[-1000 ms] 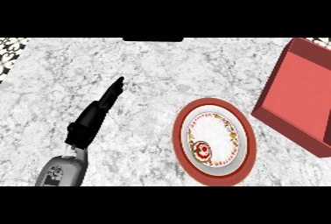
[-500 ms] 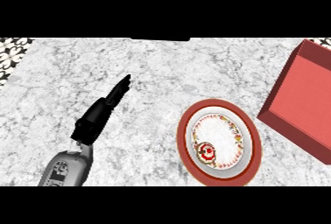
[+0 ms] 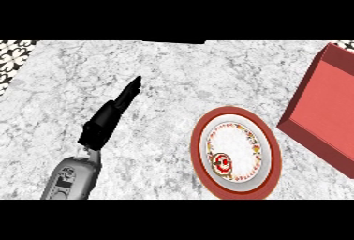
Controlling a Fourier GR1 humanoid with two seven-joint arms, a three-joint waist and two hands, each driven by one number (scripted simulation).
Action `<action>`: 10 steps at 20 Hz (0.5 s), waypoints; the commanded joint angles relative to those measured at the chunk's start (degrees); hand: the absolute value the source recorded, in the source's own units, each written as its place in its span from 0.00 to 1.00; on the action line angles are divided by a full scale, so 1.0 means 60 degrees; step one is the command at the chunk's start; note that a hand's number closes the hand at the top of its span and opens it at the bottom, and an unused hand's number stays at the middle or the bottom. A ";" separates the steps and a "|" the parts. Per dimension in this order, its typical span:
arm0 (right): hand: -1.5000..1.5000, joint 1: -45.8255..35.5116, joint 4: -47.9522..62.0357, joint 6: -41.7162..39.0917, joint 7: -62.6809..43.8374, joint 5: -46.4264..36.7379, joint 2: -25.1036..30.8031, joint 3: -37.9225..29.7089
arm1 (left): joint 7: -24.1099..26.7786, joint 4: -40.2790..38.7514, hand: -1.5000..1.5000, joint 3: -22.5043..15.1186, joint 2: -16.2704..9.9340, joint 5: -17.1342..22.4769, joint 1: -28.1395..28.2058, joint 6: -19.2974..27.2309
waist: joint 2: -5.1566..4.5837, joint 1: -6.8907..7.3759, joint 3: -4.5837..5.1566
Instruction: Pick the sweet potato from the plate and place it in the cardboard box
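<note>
A round plate [image 3: 236, 117] with a red rim and a white patterned centre lies on the marble counter at the lower right. No sweet potato shows on it. A red box [image 3: 325, 108] stands at the right edge, only partly in view. My left hand [image 3: 110, 115] lies over the counter left of the plate, fingers straight and pointing up-right, holding nothing. My right hand does not show.
The grey-white marble counter [image 3: 180, 70] fills the view. A dark patterned strip [image 3: 15, 51] runs along the upper left corner beyond the counter's edge.
The view has shifted, so the plate and box slid to the right. My left hand has stayed straight and moved slightly up and right.
</note>
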State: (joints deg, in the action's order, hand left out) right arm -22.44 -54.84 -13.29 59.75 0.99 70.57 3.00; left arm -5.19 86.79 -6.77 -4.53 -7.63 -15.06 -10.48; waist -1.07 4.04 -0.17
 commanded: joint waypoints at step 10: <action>0.00 -0.2131 0.2610 -0.1239 0.0639 -0.2179 -0.2125 0.2112 | 0.0141 -0.0033 0.50 0.0255 -0.0193 0.0296 0.0100 -0.0359 | 0.0013 -0.0108 0.0011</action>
State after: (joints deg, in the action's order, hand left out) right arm -32.58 -43.88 -11.62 58.22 -10.12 59.22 12.81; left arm -4.75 87.09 -6.85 -4.52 -7.67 -14.02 -10.91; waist -1.04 3.88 -0.14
